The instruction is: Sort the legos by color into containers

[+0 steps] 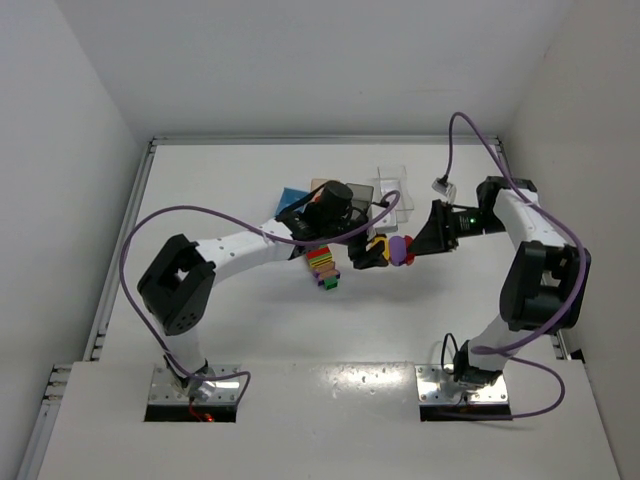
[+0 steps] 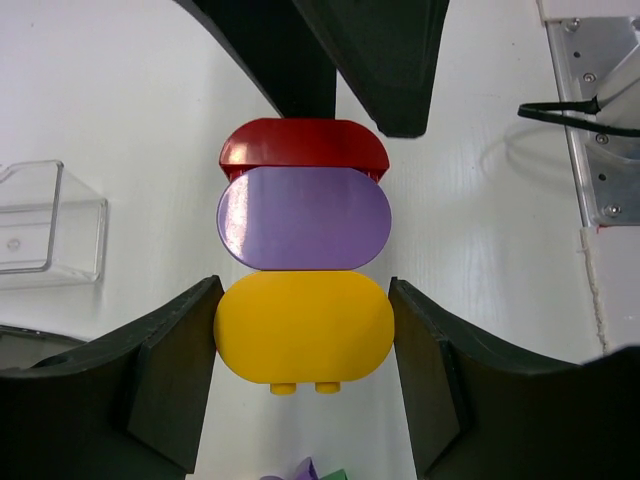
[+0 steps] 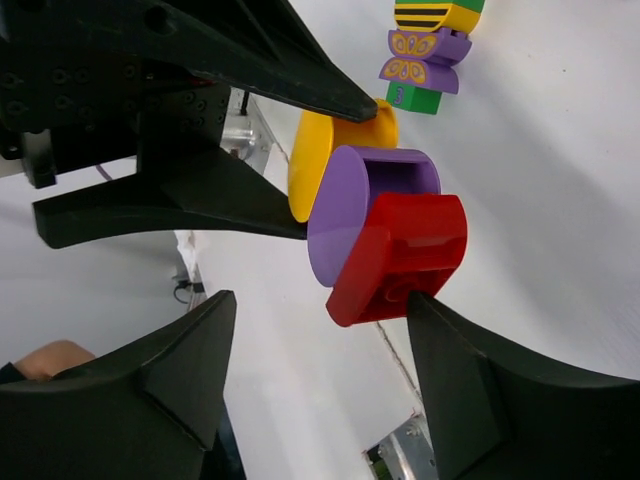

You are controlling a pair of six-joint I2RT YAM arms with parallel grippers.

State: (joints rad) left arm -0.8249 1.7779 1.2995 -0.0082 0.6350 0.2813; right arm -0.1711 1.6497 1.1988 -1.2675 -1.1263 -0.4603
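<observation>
My left gripper [image 2: 303, 340] is shut on a yellow lego [image 2: 303, 335], the near end of a joined row held above the table. A purple lego [image 2: 303, 217] and a red lego [image 2: 303, 148] follow it. In the right wrist view my right gripper [image 3: 315, 340] stands open around the red lego [image 3: 405, 255]. One fingertip [image 3: 440, 320] touches it and the other stands well apart. Seen from above, the two grippers meet at the row [image 1: 392, 248]. A multicoloured striped stack [image 1: 322, 265] lies on the table just below my left gripper [image 1: 368, 250].
The containers stand together behind the grippers: a light blue bin [image 1: 292, 198], a pale orange bin [image 1: 322, 185], a dark grey bin [image 1: 358, 190] and a clear bin [image 1: 395, 188]. The left arm partly covers them. White walls close in the table on three sides.
</observation>
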